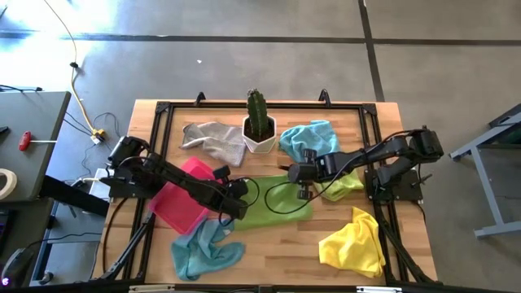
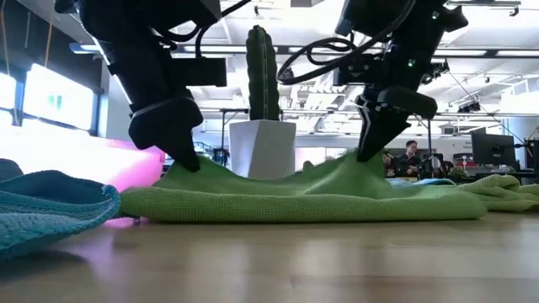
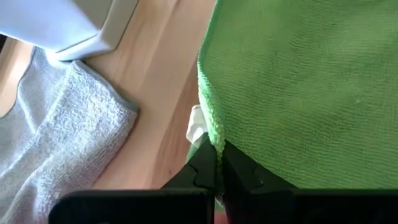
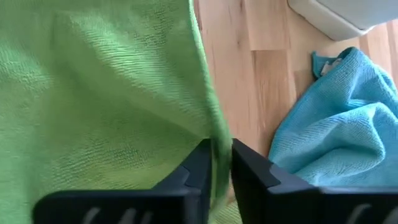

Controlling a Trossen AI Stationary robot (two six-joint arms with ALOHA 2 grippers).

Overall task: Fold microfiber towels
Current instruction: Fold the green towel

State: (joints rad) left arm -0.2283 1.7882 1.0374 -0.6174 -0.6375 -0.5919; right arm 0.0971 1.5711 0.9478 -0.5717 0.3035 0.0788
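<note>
A lime green towel (image 1: 273, 205) lies on the middle of the table, humped up at both ends in the low view (image 2: 303, 194). My left gripper (image 3: 217, 152) is shut on its far edge near the left corner, and my right gripper (image 4: 221, 146) is closed on its far edge near the right corner; both point steeply down just above the table. Other towels lie loose: grey (image 1: 213, 140) at the far left, light blue (image 1: 313, 138) at the far right, teal (image 1: 207, 248) at the near left, yellow (image 1: 354, 240) at the near right. A second lime green one (image 1: 346, 185) lies under my right arm. My left gripper pinches the green towel's hemmed far edge, near its left end (image 3: 214, 134), between its two fingers, slanting down from the table's left. The edge is drawn up into a low peak (image 2: 189, 168) while the towel's middle lies on the table. My right gripper has the green towel's far edge, near its right end (image 4: 211, 124), between its two fingers, coming steeply from above. The cloth rises to the fingertips (image 2: 368, 156) in a low peak and sags slack toward the middle. One layer or several, I cannot tell.
A cactus in a white pot (image 1: 260, 126) stands just beyond the green towel. A pink tray (image 1: 183, 195) lies at the left under my left arm. A black frame (image 1: 163, 110) borders the table. Bare wood (image 1: 277, 244) shows at the near middle.
</note>
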